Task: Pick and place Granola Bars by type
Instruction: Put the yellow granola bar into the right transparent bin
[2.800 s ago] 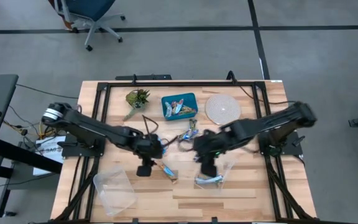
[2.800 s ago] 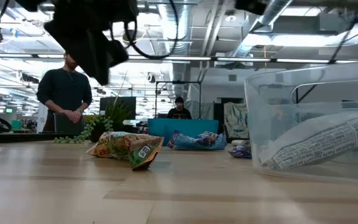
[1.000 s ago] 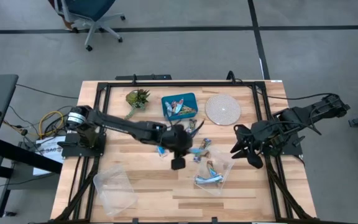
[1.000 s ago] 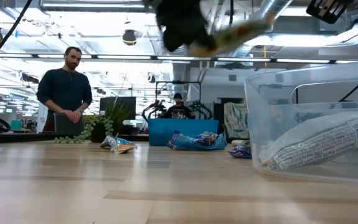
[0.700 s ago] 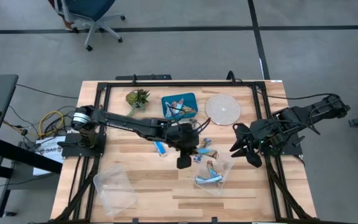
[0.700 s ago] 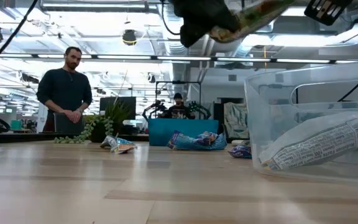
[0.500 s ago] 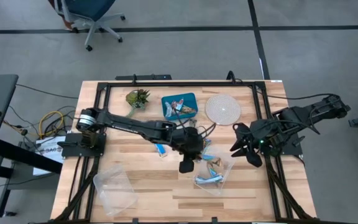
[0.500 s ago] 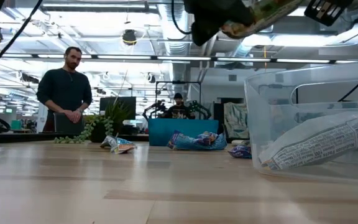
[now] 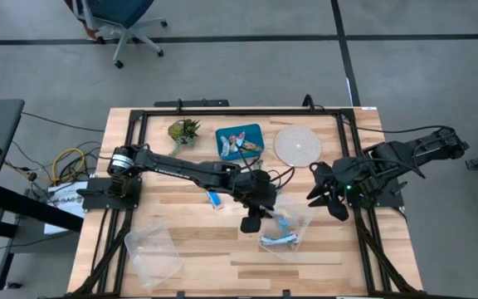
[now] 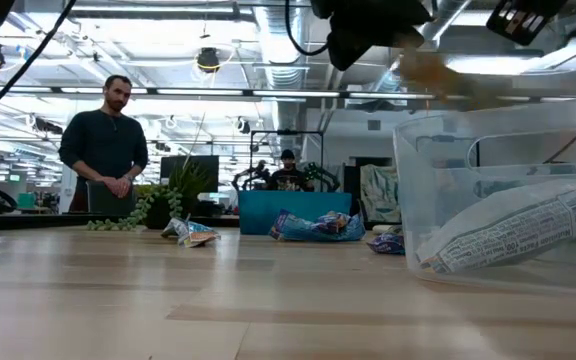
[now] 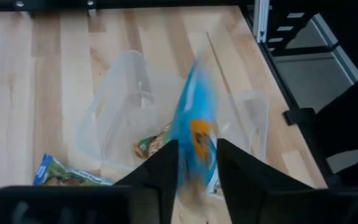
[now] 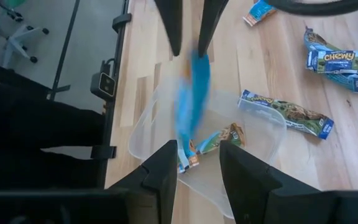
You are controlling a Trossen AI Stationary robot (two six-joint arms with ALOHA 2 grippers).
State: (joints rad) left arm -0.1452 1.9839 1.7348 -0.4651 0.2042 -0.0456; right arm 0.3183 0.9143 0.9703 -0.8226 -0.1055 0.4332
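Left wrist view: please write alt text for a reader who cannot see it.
A blue granola bar, blurred in motion, drops from between the left hand's open fingers towards a clear plastic container on the wooden table. Another bar already lies inside it.

We saw the blue bar (image 11: pixel 194 124) under the left gripper (image 11: pixel 193 163) only as a smear, its print unreadable. In the low view it was perhaps the tan streak. The clear tub (image 10: pixel 498 190) ran off that picture's right edge. The bars in the blue tray (image 9: pixel 239 141) were too small to sort.
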